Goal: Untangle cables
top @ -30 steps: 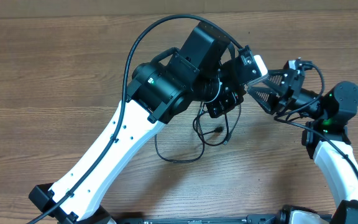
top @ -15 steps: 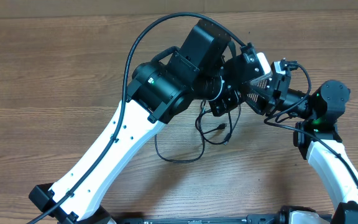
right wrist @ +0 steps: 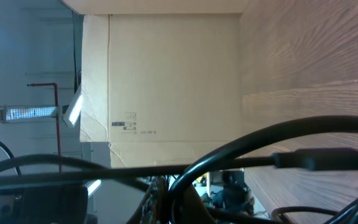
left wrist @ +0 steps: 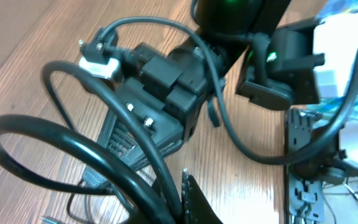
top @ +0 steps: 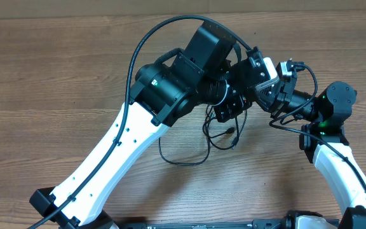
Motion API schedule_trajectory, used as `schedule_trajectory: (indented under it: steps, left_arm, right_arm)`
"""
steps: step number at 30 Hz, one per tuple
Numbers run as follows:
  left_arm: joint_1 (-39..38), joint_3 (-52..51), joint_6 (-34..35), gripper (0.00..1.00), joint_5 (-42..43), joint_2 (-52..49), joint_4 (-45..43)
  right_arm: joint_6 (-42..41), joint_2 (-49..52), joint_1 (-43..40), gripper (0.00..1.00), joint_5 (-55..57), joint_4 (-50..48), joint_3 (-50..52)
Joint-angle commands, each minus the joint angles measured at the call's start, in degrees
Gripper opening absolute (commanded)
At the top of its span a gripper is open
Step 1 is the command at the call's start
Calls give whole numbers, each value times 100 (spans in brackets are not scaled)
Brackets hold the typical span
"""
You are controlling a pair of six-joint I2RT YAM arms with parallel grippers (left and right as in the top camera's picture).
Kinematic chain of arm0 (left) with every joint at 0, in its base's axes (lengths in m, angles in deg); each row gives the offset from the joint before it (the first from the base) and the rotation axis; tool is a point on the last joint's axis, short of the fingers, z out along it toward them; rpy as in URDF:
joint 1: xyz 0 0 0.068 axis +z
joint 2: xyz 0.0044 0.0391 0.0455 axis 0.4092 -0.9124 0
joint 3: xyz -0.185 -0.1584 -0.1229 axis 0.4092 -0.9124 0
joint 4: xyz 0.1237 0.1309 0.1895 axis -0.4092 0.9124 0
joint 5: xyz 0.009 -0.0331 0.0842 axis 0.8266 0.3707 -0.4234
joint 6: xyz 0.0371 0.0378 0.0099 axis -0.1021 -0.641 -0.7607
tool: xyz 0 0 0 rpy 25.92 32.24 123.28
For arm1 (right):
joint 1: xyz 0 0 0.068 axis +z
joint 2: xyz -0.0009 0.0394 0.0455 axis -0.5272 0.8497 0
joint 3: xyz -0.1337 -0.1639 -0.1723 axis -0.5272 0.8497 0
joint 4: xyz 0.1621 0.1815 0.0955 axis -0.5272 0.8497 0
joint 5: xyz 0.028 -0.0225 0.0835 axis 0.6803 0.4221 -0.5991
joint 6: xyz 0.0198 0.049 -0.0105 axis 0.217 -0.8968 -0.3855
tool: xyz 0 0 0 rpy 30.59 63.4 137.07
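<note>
Near the middle of the bench (top: 43, 83), the left claw (top: 231, 107) is closed, its fingers pressed together. It sits under the big black wrist of its own arm, so from above only a part of it shows. The right claw (top: 264, 90) reaches in from the right side and is closed too, its tip just beside the left one, perhaps touching it. I cannot tell if a cord sits between the fingers of either claw, because the place of the grip is covered.

The cables (top: 211, 137) are thin black cords, much thinner than the wires of the arms. They hang from below the left claw down to the bench in a small bunch of loops. One wide loop (top: 164, 158) lies on the wood toward the near edge, and one small plug end (top: 229, 131) shows inside the bunch. Their upper part is hidden by the left wrist, and I cannot count how many cords there are.

From the left wrist, the black body of the right claw fills the centre, with one ribbed finger (left wrist: 120, 140) visible, and a thick blurred wire crosses in front. From the right wrist, a thin cord with a long plug (right wrist: 309, 160) runs across the lower part. The bottom of this view is too dark to read.

A thick black wire (top: 135, 57) makes an arc over the left arm. A cardboard box (right wrist: 166, 81) stands behind the bench.
</note>
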Motion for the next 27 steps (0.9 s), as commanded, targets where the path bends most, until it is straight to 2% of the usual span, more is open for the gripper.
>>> schedule_trajectory:
  steps: [1, 3, 4, 11, 13, 18, 27]
  left_arm:
    - [13, 66, 691, 4, -1215, 17, 142]
    - [79, 66, 1117, 4, -1834, 17, 247]
    - [177, 66, 1370, 4, -2203, 17, 402]
    - [584, 63, 1399, 4, -2293, 15, 1106]
    - [684, 63, 1399, 4, -2367, 7, 1266]
    - [1001, 63, 1397, 4, -2699, 2, 1620]
    - [1705, 63, 1401, 4, -4100, 0, 1888]
  right_arm:
    - [-249, -15, 15, 4, -315, -79, -46]
    - [-494, -15, 0, 4, -435, -286, -46]
    - [-859, -15, -63, 4, -584, -708, -46]
    - [-3206, -15, -511, 4, -785, -3322, -46]
    - [-3497, -22, -691, 4, -667, -4004, -48]
    - [-3497, -197, -1161, 4, -549, -3821, -50]
    - [-3497, -192, -1954, 4, -420, -3744, -50]
